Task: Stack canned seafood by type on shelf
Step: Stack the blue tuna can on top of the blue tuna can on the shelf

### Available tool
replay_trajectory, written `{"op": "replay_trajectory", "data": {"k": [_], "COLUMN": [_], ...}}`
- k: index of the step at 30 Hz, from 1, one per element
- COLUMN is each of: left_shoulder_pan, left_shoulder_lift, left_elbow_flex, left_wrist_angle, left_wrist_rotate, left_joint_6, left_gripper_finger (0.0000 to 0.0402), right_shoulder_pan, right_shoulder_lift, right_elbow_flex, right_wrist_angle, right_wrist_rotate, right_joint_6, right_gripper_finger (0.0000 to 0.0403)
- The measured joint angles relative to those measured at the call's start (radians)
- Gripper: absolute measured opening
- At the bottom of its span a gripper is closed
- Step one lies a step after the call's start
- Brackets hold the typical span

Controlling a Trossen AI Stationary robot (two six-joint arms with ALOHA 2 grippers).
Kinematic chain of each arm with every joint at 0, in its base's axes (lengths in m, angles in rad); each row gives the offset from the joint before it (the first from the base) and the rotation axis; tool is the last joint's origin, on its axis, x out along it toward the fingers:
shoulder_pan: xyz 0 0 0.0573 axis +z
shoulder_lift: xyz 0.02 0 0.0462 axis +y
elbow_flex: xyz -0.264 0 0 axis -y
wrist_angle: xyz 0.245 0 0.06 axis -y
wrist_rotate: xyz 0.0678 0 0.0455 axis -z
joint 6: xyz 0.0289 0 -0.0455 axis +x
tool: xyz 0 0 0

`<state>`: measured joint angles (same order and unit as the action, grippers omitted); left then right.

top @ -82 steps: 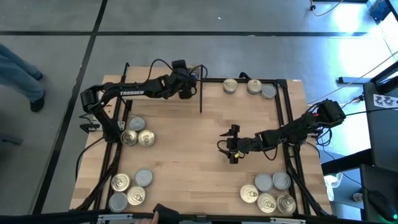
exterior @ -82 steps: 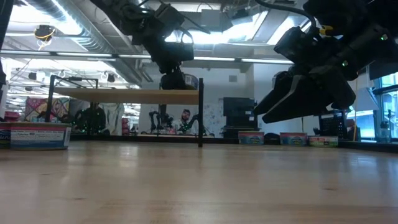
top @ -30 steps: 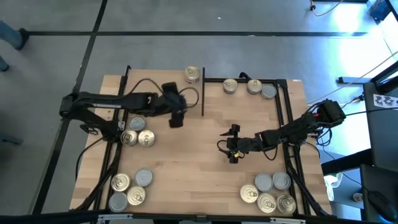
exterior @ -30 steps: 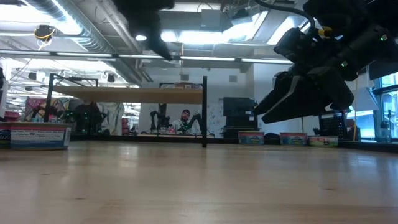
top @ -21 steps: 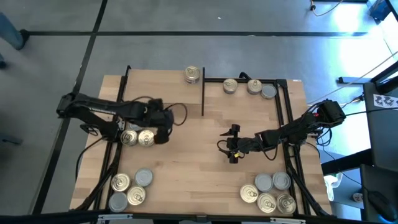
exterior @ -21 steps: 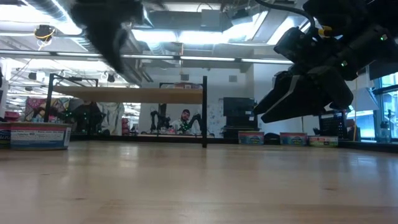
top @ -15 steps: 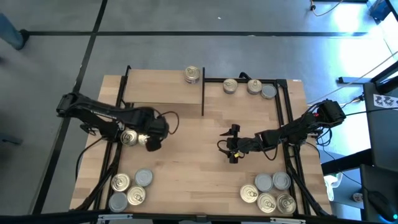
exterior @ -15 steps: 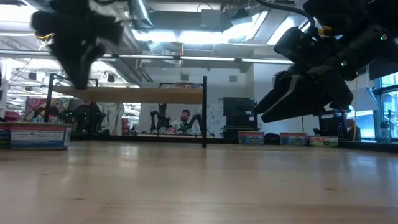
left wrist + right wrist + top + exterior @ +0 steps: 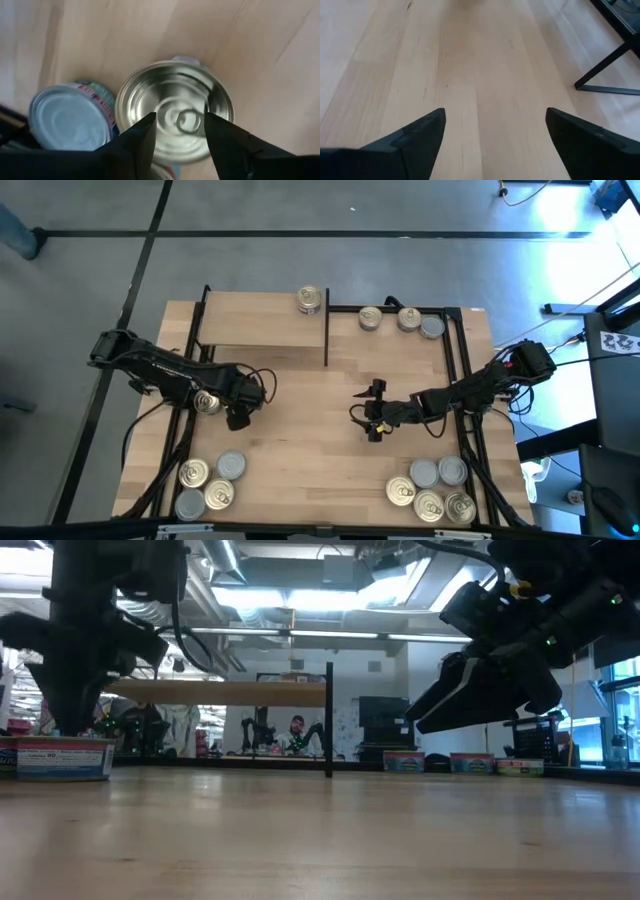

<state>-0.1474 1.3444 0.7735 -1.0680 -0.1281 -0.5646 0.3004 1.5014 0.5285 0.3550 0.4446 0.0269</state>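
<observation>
My left gripper (image 9: 238, 410) points straight down over the tins at the table's left edge. Its open fingers (image 9: 178, 120) stand just above the top of a pull-tab tin (image 9: 172, 90) and are set narrower than the tin. A plain-topped tin with a blue label (image 9: 67, 120) stands right beside it, and another pull-tab tin (image 9: 207, 401) shows next to the arm. One tin (image 9: 310, 300) rests on the shelf (image 9: 262, 330), at its far right corner. My right gripper (image 9: 374, 420) hangs open over bare table in the middle (image 9: 495, 125).
Three tins (image 9: 402, 319) stand at the far right. Several more stand in clusters at the near left (image 9: 208, 482) and near right (image 9: 433, 488). Black frame rails (image 9: 465, 380) run along the table's sides. The shelf's black leg (image 9: 328, 720) stands mid-table.
My left gripper has swung from beside the shelf's right end toward the table's near left. It has sunk and tipped to point straight down over the left-edge tins. The tin on the shelf has been set down there.
</observation>
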Motion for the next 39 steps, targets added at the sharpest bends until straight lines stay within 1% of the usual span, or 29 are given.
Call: {"op": "replay_trajectory", "data": {"k": [5, 9, 16, 21, 28, 32, 39], "left_shoulder_pan": [0.000, 0.000, 0.000, 0.000, 0.000, 0.000, 0.000], "left_shoulder_lift": [0.010, 0.016, 0.031, 0.097, 0.159, 0.181, 0.294], "left_elbow_flex": [-0.026, -0.023, -0.028, -0.021, -0.025, -0.028, -0.023], "left_wrist_angle": [0.074, 0.196, 0.379, 0.468, 0.711, 0.817, 1.015], "left_wrist_rotate": [0.007, 0.024, 0.045, 0.040, 0.036, 0.009, -0.001], "left_joint_6": [0.053, 0.085, 0.198, 0.282, 0.354, 0.379, 0.431], "left_gripper_finger": [0.0153, 0.0146, 0.0143, 0.0143, 0.0143, 0.0143, 0.0143], "right_shoulder_pan": [0.000, 0.000, 0.000, 0.000, 0.000, 0.000, 0.000], "right_shoulder_lift": [0.000, 0.000, 0.000, 0.000, 0.000, 0.000, 0.000], "right_elbow_flex": [0.000, 0.000, 0.000, 0.000, 0.000, 0.000, 0.000], "right_wrist_angle": [0.000, 0.002, 0.002, 0.002, 0.002, 0.003, 0.010], "right_wrist_rotate": [0.009, 0.009, 0.009, 0.008, 0.008, 0.009, 0.008], "right_joint_6": [0.000, 0.001, 0.002, 0.002, 0.001, -0.004, -0.005], "right_gripper_finger": [0.0342, 0.0342, 0.0342, 0.0342, 0.0342, 0.0342, 0.0342]}}
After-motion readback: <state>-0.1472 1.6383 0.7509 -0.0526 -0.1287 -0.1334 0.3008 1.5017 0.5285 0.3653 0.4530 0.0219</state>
